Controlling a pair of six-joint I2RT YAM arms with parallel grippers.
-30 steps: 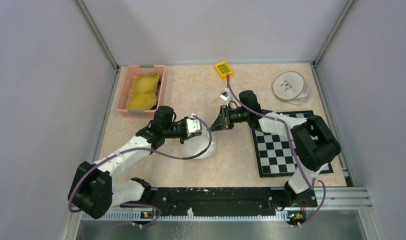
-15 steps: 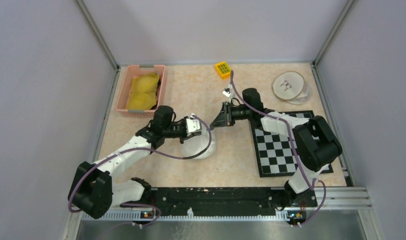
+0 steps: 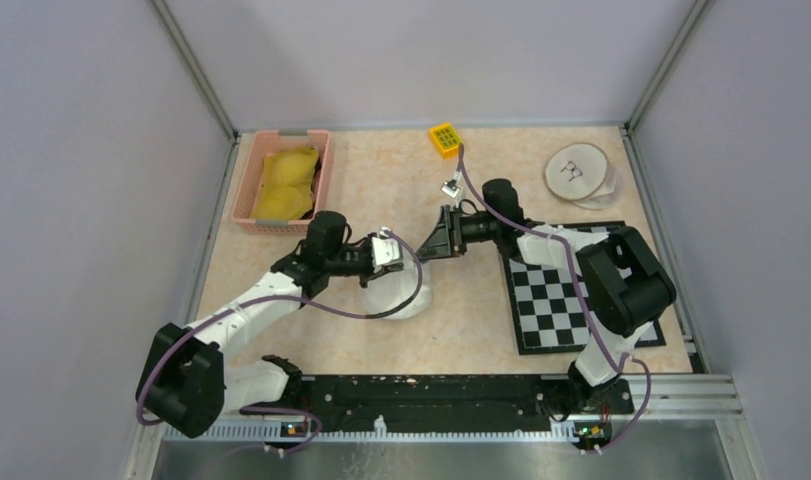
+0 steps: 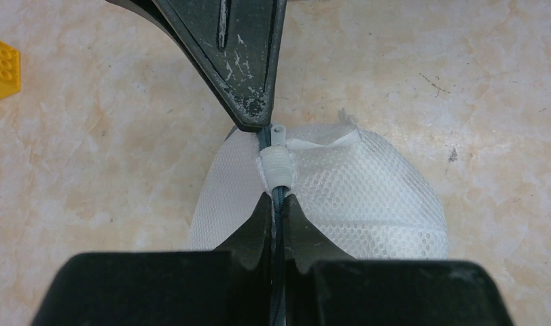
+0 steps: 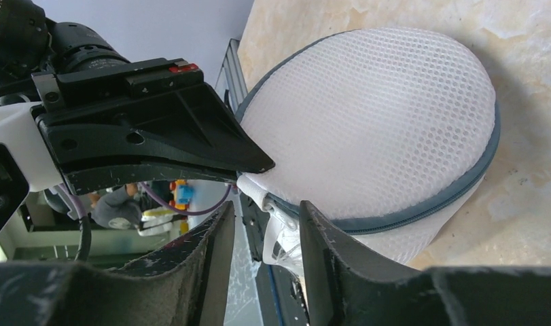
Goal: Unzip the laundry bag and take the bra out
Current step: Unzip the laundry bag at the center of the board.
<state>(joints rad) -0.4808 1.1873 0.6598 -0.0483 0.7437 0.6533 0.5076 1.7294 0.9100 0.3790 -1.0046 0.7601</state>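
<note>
Only the right wrist view shows the right gripper parted, the laundry bag and its white tab between its fingers. The left gripper is pinched tight on the zip seam, near the table's middle.

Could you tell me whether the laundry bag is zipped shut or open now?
Zipped shut, as far as shows: the grey zipper runs closed along the visible rim of the laundry bag, no gap. The rest is hidden.
</note>
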